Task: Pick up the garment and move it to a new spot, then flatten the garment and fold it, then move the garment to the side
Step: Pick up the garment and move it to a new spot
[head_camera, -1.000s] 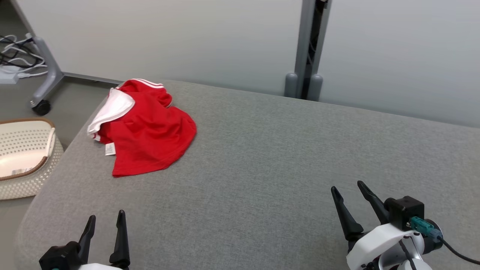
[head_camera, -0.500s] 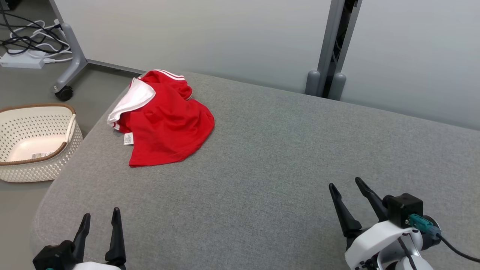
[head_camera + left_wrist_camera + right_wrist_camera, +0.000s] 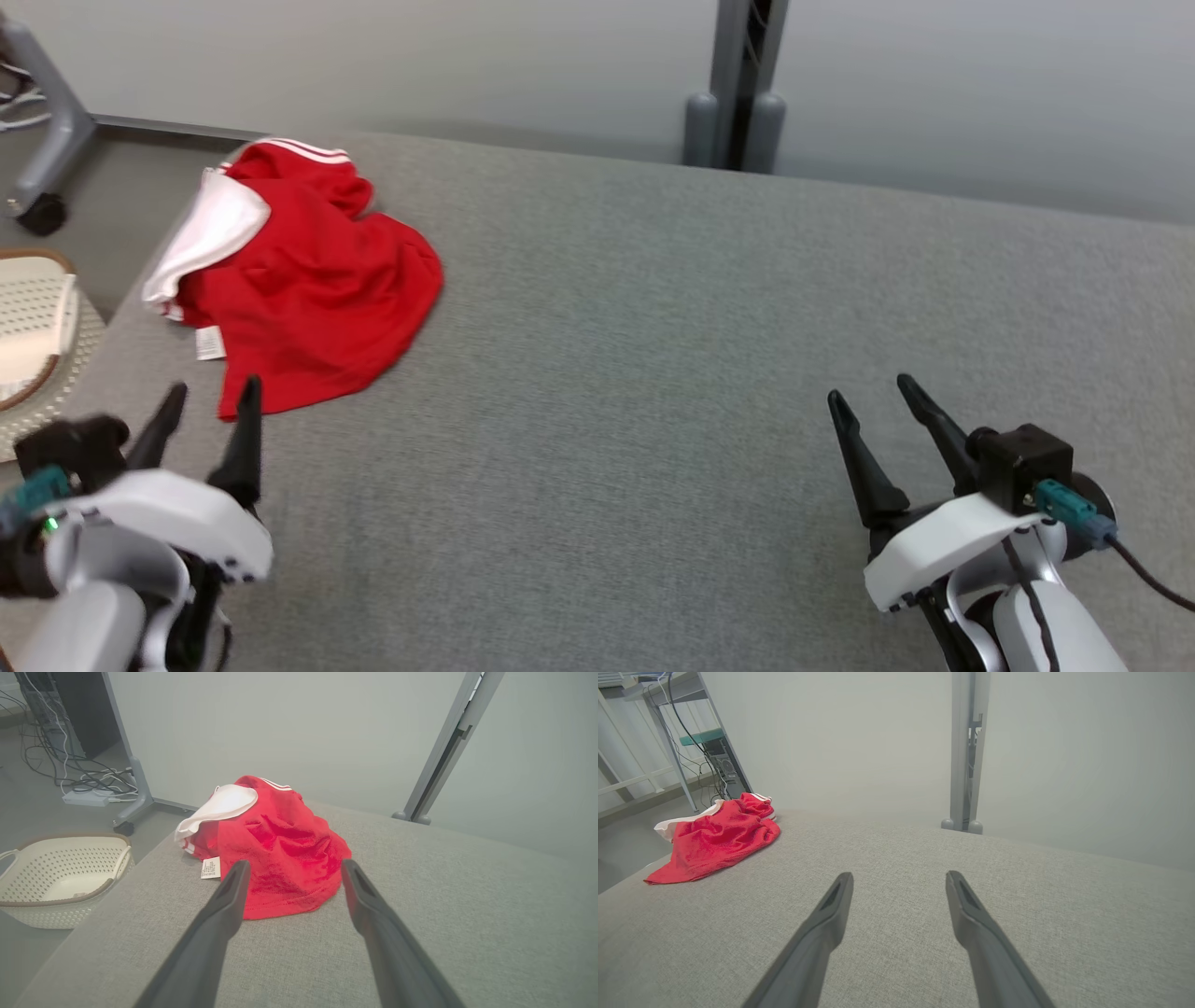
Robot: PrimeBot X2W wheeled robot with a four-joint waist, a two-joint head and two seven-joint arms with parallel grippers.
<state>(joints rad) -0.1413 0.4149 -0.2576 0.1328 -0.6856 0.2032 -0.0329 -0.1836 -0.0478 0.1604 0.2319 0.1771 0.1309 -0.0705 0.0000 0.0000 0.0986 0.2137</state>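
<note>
A crumpled red garment [image 3: 308,289] with a white lining and white stripes lies near the far left corner of the grey padded surface [image 3: 653,373]. Its white care label faces the front. My left gripper [image 3: 210,392] hovers open just short of the garment's near hem, nothing between its fingers. In the left wrist view the garment [image 3: 275,844] lies straight ahead beyond that gripper [image 3: 294,868]. My right gripper [image 3: 873,397] stands open over bare surface at the lower right, far from the cloth. The right wrist view shows the garment [image 3: 714,842] at far left, past that gripper [image 3: 899,877].
A cream perforated basket [image 3: 33,327] with a brown rim stands on the floor left of the surface. A wheeled stand leg [image 3: 42,149] and cables [image 3: 70,779] are beyond it. A grey post [image 3: 738,84] rises against the pale wall behind.
My left gripper has risen and moved forward toward the garment's near hem. The head camera has shifted, so the whole scene slides. The garment lies as before, both grippers stay open.
</note>
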